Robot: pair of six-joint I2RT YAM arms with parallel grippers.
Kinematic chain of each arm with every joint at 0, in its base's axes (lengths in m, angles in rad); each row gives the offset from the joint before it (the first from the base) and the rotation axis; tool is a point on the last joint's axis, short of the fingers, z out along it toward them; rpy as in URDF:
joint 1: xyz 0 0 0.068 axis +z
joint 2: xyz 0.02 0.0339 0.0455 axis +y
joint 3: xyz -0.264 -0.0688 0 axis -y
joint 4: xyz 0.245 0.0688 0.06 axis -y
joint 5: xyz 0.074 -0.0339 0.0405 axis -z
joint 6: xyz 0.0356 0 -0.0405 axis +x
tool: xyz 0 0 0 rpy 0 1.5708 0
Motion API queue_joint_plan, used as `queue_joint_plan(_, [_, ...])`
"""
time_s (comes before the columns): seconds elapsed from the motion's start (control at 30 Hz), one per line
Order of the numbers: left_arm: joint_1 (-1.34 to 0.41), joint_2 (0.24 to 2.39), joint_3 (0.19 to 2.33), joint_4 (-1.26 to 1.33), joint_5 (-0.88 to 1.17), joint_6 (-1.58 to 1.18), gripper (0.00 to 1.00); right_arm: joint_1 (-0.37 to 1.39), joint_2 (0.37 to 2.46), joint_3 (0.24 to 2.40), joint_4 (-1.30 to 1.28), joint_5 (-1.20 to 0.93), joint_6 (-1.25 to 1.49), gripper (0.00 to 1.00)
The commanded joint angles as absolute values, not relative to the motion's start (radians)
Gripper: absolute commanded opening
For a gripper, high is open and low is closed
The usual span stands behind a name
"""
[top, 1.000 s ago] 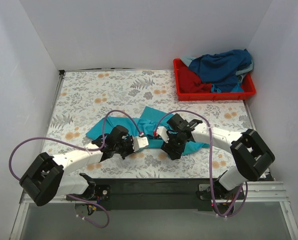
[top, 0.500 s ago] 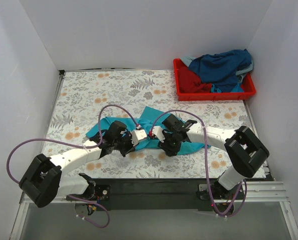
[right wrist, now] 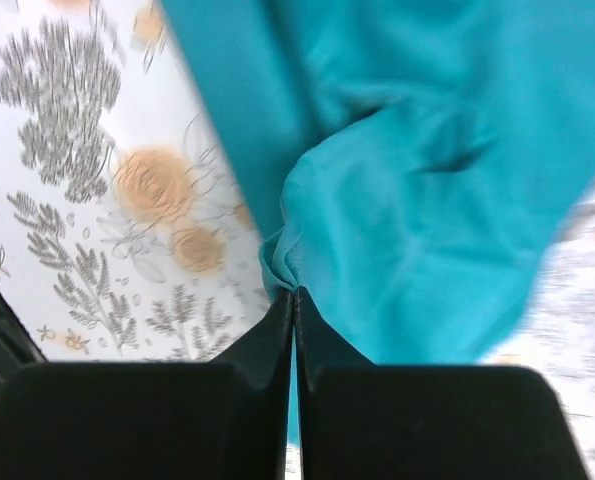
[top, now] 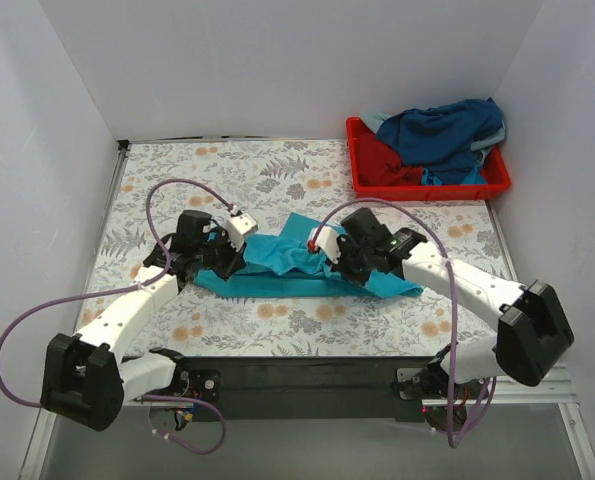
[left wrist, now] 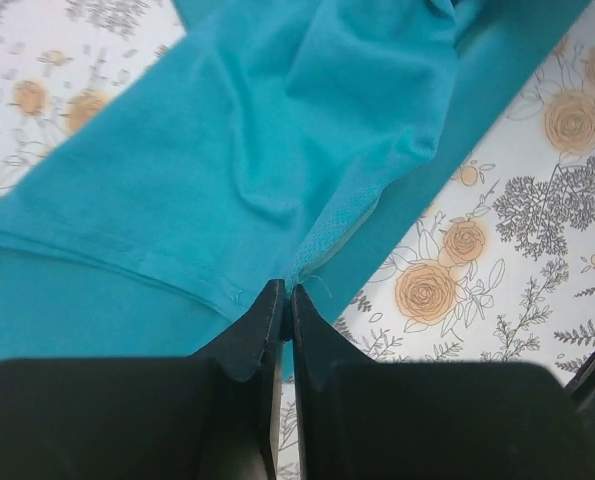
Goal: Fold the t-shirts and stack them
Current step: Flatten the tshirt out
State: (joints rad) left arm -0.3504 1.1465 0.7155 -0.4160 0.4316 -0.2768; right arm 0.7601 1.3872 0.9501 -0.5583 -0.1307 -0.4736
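Note:
A teal-turquoise t-shirt (top: 282, 255) lies stretched in a band across the middle of the flowered table. My left gripper (top: 217, 262) is shut on its left end; in the left wrist view the cloth's hem (left wrist: 317, 240) runs into the closed jaws (left wrist: 286, 292). My right gripper (top: 343, 268) is shut on a bunched edge of the t-shirt (right wrist: 437, 170), pinched at the tips (right wrist: 294, 292). More t-shirts, navy blue (top: 442, 128), red (top: 382, 165) and teal, are heaped at the back right.
The red plastic tray (top: 497, 188) holds the heap at the table's back right corner. White walls close in the table (top: 177, 180) on three sides. Purple cables loop over both arms.
The right gripper has shut on the shirt's edge. Both arms moved up and slightly toward the back of the table.

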Motion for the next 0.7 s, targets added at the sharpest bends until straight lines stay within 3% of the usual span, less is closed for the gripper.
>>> queue_joint_plan(0.0, [-0.289,1.104,0.81,-0.492,0.454,-0.267,0.0,0.717,1.319,1.098,-0.61,-0.138,-0.566,0.01])
queue_joint_plan(0.27, [-0.091,1.074,1.081,-0.549,0.381,-0.316,0.0,0.516,1.306,1.455,-0.614,-0.137,-0.644,0.01])
queue_joint_plan(0.67, [-0.068,0.83,1.218,-0.5,0.012,-0.385,0.0,0.5,1.143,1.618,-0.583,-0.101,-0.491,0.01])
